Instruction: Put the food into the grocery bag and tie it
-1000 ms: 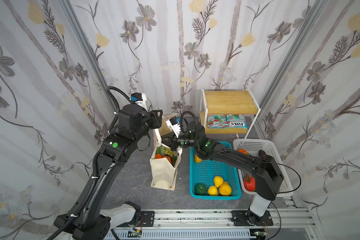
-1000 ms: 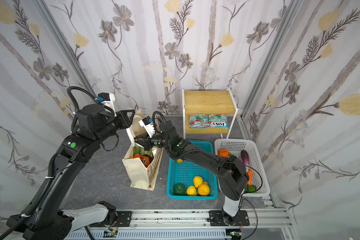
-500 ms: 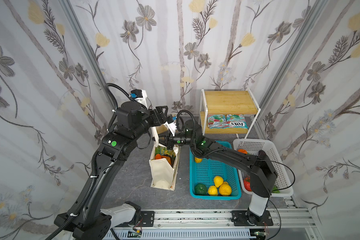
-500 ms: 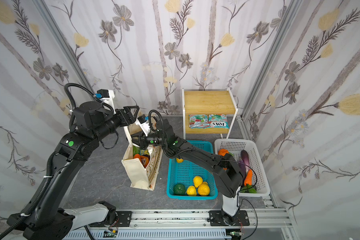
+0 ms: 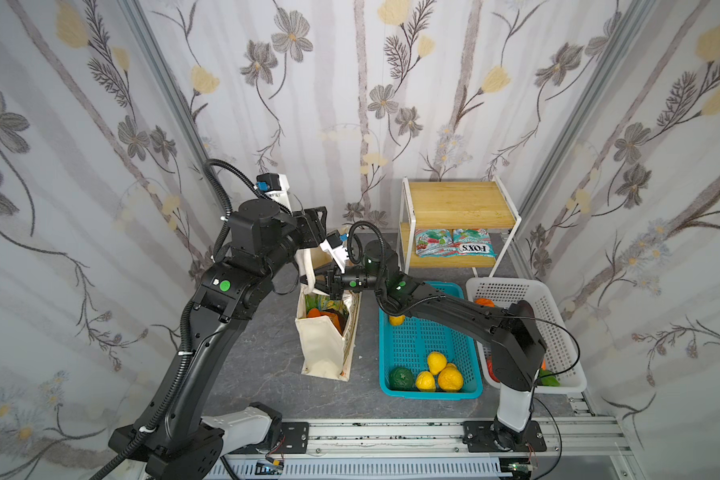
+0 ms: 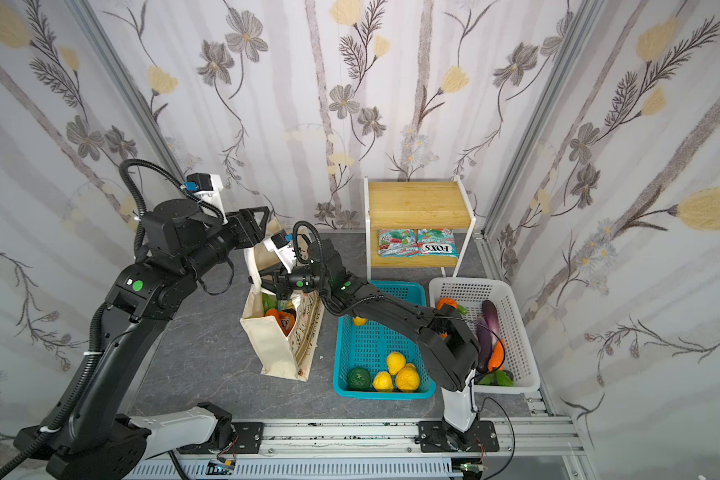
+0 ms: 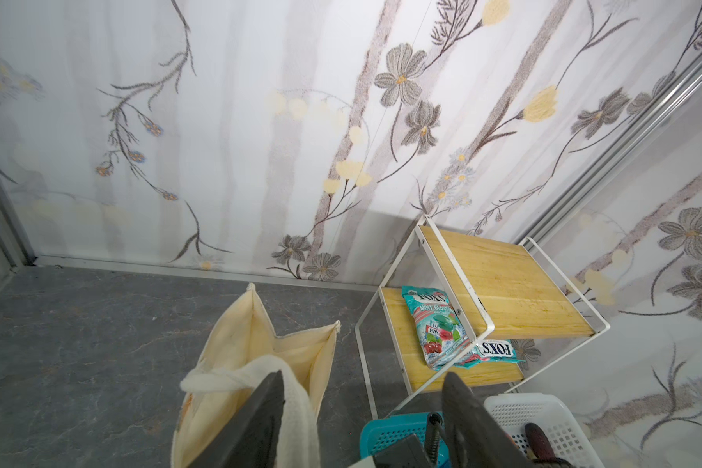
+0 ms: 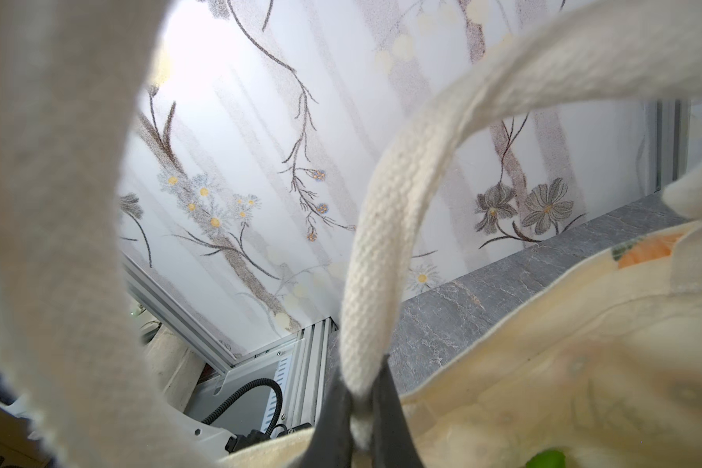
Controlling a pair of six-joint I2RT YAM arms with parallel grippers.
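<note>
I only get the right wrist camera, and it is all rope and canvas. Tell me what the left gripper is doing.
Observer: The left gripper is open. The second handle of the grocery bag lies against one of its fingers, ungripped.
Operator: Now list what food sits outside it.
Observer: The teal basket holds yellow fruit and one dark green piece.
Operator: Name any other stock.
Observer: Two snack packets lie on the lower board of the shelf.
</note>
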